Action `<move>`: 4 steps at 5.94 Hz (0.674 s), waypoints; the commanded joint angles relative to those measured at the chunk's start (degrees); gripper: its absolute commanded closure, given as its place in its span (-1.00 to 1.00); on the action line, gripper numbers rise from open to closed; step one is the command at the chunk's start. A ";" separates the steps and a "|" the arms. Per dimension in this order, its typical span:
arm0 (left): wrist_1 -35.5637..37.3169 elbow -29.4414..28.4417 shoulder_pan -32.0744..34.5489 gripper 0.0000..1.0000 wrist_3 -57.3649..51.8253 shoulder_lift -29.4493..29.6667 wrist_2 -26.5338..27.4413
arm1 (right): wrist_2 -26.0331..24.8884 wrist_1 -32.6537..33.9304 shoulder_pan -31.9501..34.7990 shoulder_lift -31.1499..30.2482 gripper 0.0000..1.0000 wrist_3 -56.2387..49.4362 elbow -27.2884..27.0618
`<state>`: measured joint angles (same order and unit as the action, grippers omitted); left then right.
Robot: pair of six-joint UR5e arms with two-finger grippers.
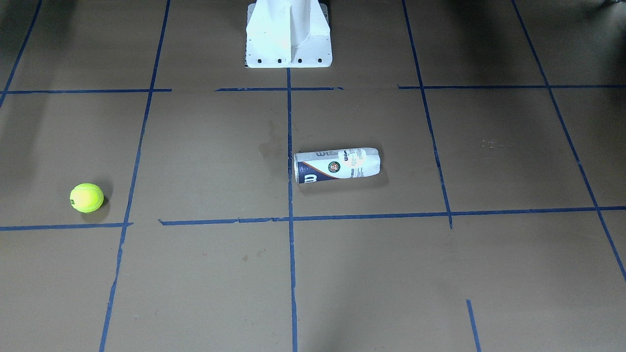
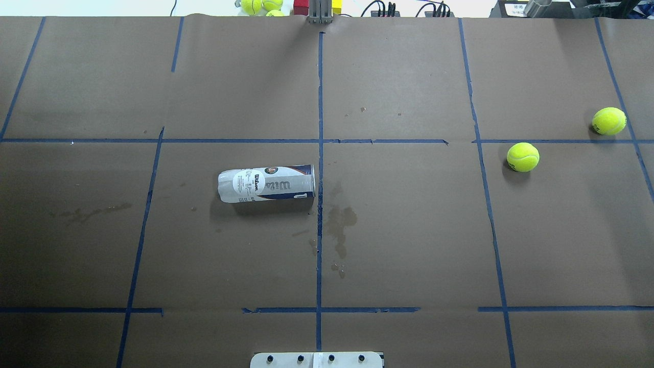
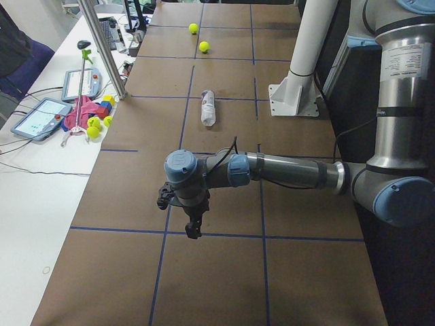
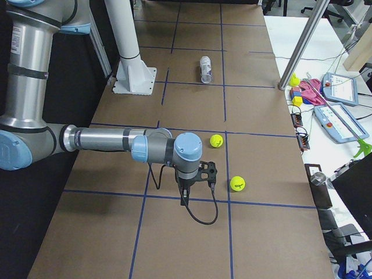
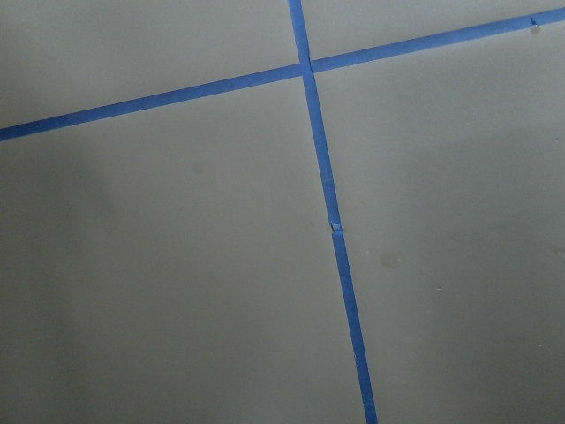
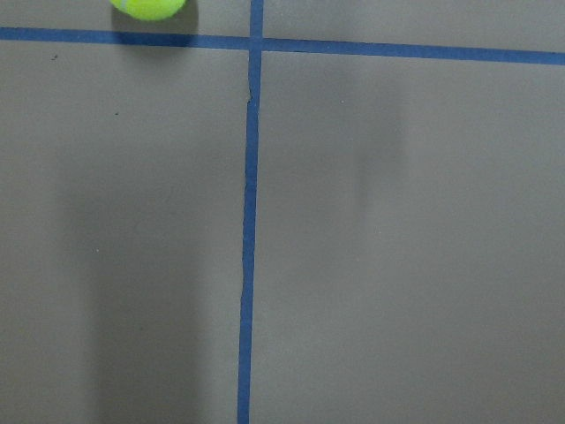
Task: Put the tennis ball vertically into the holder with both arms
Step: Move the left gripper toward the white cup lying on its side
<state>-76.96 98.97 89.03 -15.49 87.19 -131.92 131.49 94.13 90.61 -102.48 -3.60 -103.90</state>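
Two balls, one tube, nothing grasped.

Tube (image 2: pixel 265 184): on its side, not upright, just left of centre tape line (image 2: pixel 320 102).

Inner ball (image 2: pixel 522 157), outer ball (image 2: pixel 609 121): loose on right half of table (image 2: pixel 409 245), well apart from tube.

Left gripper (image 3: pixel 192 227), right gripper (image 4: pixel 184 197): well above bare table at opposite ends, far from tube. Nothing seen in either; finger spread impossible to tell from side views.

Step in hand, by judgement: opening approach.

Next move likely calls for: left arm to stand tube mouth-up and steady it; right arm to fetch inner ball.
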 commanded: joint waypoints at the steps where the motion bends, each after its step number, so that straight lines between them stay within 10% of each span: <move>1: -0.29 0.95 -0.17 -1.00 -0.15 0.17 0.00 | 0.00 0.00 0.00 0.00 -1.00 0.00 -0.08; 4: -5.12 1.83 -5.45 -1.00 0.46 1.05 0.35 | -0.44 0.00 -0.44 4.71 -1.00 0.44 0.01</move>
<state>-81.21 100.43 84.31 -15.18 87.88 -131.55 131.24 94.11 90.31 -100.20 -3.28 -103.96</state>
